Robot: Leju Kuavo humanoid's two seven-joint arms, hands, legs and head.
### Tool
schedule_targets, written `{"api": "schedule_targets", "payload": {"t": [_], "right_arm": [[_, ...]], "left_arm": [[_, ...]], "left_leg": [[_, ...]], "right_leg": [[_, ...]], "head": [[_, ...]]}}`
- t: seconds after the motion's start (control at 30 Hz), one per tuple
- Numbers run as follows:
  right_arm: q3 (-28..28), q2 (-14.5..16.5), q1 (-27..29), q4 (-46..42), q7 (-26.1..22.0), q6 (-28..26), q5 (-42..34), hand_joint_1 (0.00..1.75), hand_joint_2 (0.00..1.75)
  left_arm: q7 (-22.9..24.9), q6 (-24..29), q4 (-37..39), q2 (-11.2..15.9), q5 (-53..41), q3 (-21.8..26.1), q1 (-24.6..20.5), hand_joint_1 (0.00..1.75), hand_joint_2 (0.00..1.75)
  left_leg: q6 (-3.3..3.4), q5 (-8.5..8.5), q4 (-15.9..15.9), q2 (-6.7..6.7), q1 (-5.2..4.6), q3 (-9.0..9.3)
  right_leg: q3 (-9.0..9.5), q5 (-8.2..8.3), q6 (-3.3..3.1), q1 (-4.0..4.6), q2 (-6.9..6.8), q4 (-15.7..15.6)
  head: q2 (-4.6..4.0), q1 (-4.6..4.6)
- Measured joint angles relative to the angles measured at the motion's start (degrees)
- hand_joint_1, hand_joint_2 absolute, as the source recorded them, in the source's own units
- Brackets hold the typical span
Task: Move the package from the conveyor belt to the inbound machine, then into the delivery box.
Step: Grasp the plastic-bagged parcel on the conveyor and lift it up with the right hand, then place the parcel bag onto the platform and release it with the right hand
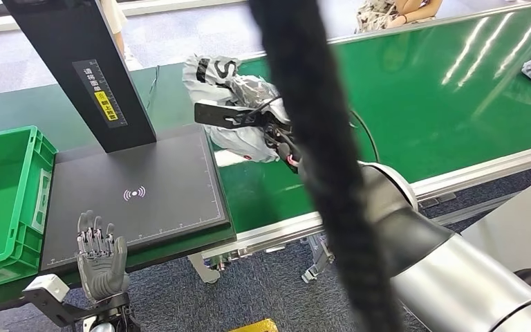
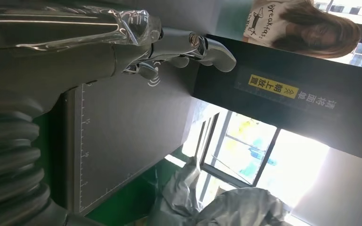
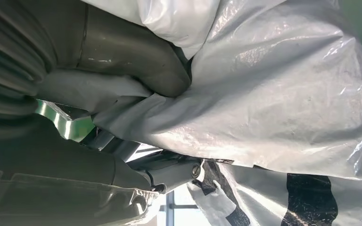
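The right hand [image 1: 276, 131] has the package [image 1: 231, 86], a crinkled grey plastic mailer bag, in its grip at about one o'clock from the scanner pad, over the green conveyor belt [image 1: 422, 104] and just off the pad's far right corner. In the right wrist view the thumb [image 3: 136, 61] presses into the film of the bag [image 3: 283, 94], pinching a fold of it rather than anything firm inside.

That seems the weak point to me. The plastic is slick and loose, so the bag could slide out of the pinch on the way to the inbound machine [image 1: 138, 194], whose black pad lies at nine o'clock from the hand. The bag's hanging end could also catch the pad's raised edge or brush the black post [image 1: 76, 69] standing at the pad's back.

The left hand [image 1: 100, 256] is raised, fingers spread and holding nothing, at the pad's near edge, seven o'clock from the wave mark. The green delivery box [image 1: 7, 200] sits at the pad's nine o'clock.
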Motion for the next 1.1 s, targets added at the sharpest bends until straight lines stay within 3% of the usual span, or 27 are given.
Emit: {"api": "schedule_targets", "payload": {"t": [0.57,0.9,1.0,1.1], "right_arm": [[0.0,8.4,-7.9,-0.5,2.7,-3.2,0.0,1.75,1.75],[-0.1,15.5,-8.5,-0.8,2.3,-5.5,-0.7,1.75,1.75],[0.2,17.8,-7.0,-1.5,2.1,-5.8,-3.5,1.75,1.75],[3.5,19.4,-5.0,-3.4,3.5,-6.2,-11.3,1.75,1.75]], "left_arm": [[0.0,0.0,0.6,0.0,1.2,-2.7,-0.7,0.00,1.75],[0.0,0.7,2.3,0.0,3.8,-6.2,-2.9,0.00,1.75],[0.0,1.1,3.2,-0.1,4.4,-7.2,-3.7,0.00,1.75],[0.0,1.5,4.0,-0.1,4.9,-8.2,-4.3,0.00,1.75]], "left_leg": [[0.00,0.00,0.0,0.06,0.00,-0.03],[0.00,0.00,0.0,0.18,0.00,-0.02],[0.00,0.00,0.0,0.18,0.00,-0.02],[0.00,0.00,0.0,0.17,0.01,-0.03]], "right_leg": [[-0.03,0.00,0.00,-0.01,0.01,0.0],[-0.05,0.00,0.00,-0.01,0.10,0.0],[-0.05,-0.01,0.00,-0.01,0.10,0.0],[-0.06,-0.01,-0.01,-0.01,0.10,0.0]], "head": [[0.00,0.00],[0.00,-0.01],[0.00,-0.01],[0.00,-0.01]]}}
